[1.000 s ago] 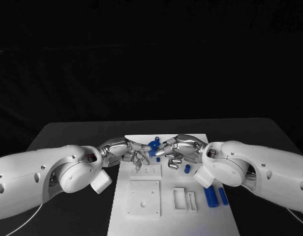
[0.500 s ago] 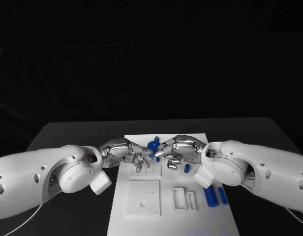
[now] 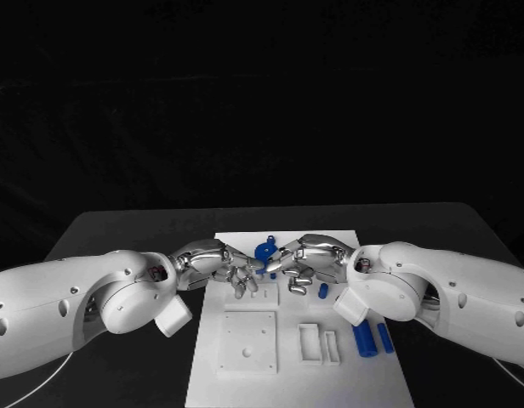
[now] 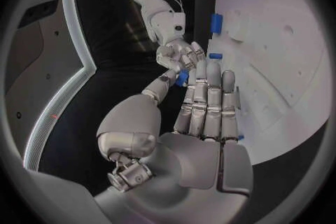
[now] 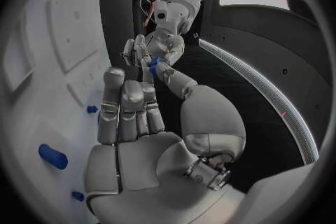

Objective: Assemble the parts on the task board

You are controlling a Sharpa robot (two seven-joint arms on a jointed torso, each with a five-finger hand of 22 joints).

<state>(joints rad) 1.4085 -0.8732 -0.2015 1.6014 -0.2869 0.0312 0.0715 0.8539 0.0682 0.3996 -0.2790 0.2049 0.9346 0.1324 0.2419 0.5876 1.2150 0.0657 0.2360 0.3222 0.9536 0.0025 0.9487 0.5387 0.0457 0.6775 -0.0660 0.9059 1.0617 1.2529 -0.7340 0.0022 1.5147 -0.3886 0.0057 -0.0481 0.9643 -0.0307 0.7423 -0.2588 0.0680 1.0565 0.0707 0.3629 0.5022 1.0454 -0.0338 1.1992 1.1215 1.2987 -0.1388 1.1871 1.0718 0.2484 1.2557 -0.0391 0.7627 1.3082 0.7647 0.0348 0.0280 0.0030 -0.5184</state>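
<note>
1. Above the task board point(image 3: 289, 357), left hand point(image 3: 219, 265) and right hand point(image 3: 305, 262) meet, fingers pinching one blue part point(image 3: 266, 252) between them
2. Two blue cylinders point(image 3: 372, 338) lie loose; assembly looks barely begun

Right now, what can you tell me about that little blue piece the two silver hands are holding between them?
The blue part is small and blocky, and looks like plastic. It hangs above the far half of the white task board, clear of it. The left hand and the right hand meet around it, fingertips pinching it from both sides. Which hand carries most of it I cannot tell.
</note>
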